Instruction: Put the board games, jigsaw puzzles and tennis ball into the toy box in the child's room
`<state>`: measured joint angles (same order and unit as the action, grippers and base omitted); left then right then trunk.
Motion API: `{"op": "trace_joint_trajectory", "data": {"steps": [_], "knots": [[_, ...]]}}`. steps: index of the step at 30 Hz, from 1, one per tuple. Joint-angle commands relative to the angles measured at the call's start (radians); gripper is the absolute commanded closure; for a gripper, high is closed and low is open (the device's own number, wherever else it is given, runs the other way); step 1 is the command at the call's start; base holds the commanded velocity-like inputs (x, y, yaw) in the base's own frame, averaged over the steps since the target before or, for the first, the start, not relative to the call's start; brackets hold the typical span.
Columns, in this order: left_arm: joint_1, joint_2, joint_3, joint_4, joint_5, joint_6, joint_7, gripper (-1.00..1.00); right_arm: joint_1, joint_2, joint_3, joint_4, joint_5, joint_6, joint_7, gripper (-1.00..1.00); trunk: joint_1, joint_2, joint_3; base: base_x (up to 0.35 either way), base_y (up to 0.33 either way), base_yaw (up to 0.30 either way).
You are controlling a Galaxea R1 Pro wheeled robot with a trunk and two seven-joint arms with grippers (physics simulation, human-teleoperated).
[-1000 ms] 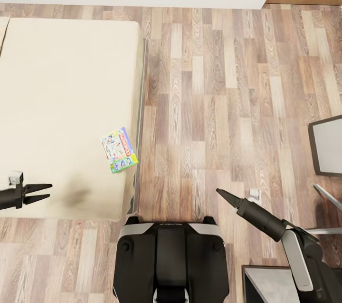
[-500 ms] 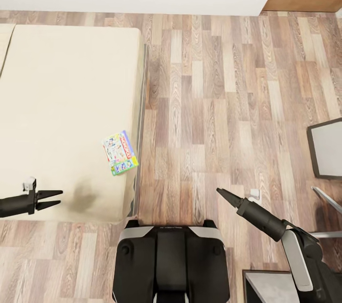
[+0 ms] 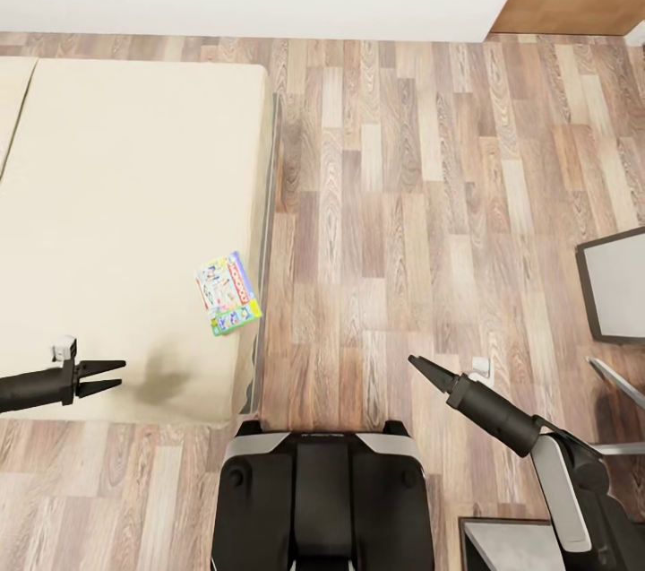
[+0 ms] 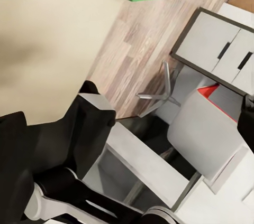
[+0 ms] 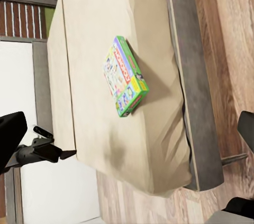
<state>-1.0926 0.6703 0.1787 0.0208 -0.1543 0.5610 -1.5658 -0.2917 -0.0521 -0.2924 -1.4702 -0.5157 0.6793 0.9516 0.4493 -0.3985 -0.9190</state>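
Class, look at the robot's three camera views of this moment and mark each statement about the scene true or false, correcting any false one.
1. A board game lies on the bed near its edge. True.
2. The left claw is shut on the board game. False: it is open, above the mattress and apart from the box.
3. The right claw hangs over the wood floor. True.
4. Two board games lie on the mattress. False: one is visible.
5. The board game stands upright on its end. False: it lies flat, cover up.
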Motion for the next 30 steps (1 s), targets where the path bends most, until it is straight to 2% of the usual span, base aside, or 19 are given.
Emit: {"op": "trace_joint_trajectory", "data": {"steps": [1,30], "knots": [[-0.001,0.000,0.007,0.002,-0.011,0.010,-0.005,-1.00,0.000,0.000,-0.001,-0.001,-0.005,0.006,0.001,-1.00,0.001,-0.002,0.001,0.000,0.000,0.000],[0.003,-0.004,0.005,0.002,-0.015,0.011,-0.005,-1.00,0.003,0.000,-0.004,-0.003,-0.006,0.006,0.001,-1.00,0.001,-0.002,0.048,0.000,0.000,0.000]]}}
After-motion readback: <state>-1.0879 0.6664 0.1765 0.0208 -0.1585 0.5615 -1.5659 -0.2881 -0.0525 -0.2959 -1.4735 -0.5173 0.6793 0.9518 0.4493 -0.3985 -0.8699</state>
